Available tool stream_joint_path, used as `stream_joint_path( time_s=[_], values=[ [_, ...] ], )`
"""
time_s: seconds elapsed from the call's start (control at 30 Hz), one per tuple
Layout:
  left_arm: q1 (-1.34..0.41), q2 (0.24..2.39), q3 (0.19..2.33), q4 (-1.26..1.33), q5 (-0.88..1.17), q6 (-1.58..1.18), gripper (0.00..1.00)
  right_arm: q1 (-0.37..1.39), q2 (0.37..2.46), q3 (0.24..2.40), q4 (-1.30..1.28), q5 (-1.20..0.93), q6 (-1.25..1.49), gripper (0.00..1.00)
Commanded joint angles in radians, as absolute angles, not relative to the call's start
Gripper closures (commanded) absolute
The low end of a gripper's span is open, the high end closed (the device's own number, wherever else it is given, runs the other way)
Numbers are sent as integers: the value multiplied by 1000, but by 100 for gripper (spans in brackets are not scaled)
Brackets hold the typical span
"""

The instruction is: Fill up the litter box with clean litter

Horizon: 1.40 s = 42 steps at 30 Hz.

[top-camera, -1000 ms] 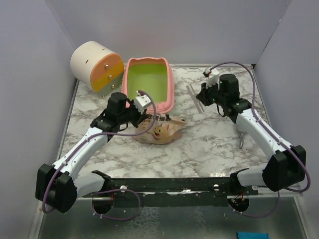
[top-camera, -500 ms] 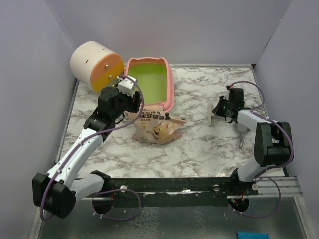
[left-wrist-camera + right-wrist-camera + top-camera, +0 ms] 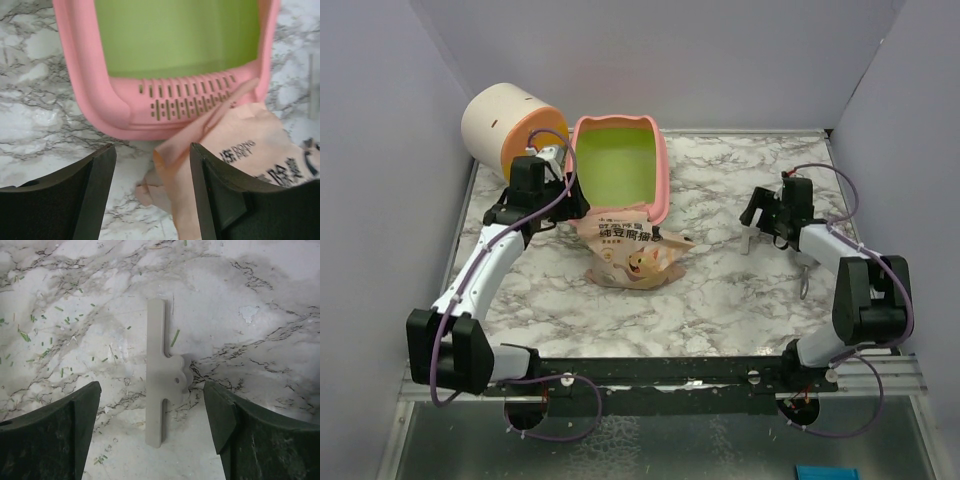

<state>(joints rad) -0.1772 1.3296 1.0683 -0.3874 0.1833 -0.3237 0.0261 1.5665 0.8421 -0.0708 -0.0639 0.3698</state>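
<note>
Pinching only the pouch's (image 3: pixel 635 255) floppy corner by the litter box (image 3: pixel 663 185) could drop it (left tool (image 3: pixel 152 155), right tool (image 3: pixel 151 387) both wide, empty).

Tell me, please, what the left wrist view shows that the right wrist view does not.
Only left wrist: the pink litter box, its slotted ledge, and a tan printed pouch against that end. Only right wrist: the whole of a flat grey piece amid green specks. Both: the marble table and an open tool, the left tool there, the right tool here.
</note>
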Motion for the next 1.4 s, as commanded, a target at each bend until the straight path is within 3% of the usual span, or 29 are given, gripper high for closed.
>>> stream_joint_path(
  time_s=[0.0,0.13,0.5,0.7,0.87,0.93,1.07,1.37],
  values=[
    [-160,1205,1051,-352,334,-415,36,22,1451,819,-68,-81,363,15],
    [-149,1191,969,-247,446,-503,35,22,1369,805,-74,-177,353,15],
    [-148,1240,864,-152,501,-562,36,25,1146,802,-162,-357,274,18],
    [-149,1196,801,94,600,-646,49,33,1178,744,-72,-742,250,34],
    [-148,1186,762,288,755,-664,62,52,1240,712,26,-965,270,37],
    [-149,1193,771,300,812,-654,71,63,1249,708,43,-985,284,36],
    [-149,1169,757,347,880,-647,98,78,1270,716,74,-1017,309,29],
    [-149,1052,707,385,876,-543,100,140,1444,806,104,-981,340,22]
  ],
)
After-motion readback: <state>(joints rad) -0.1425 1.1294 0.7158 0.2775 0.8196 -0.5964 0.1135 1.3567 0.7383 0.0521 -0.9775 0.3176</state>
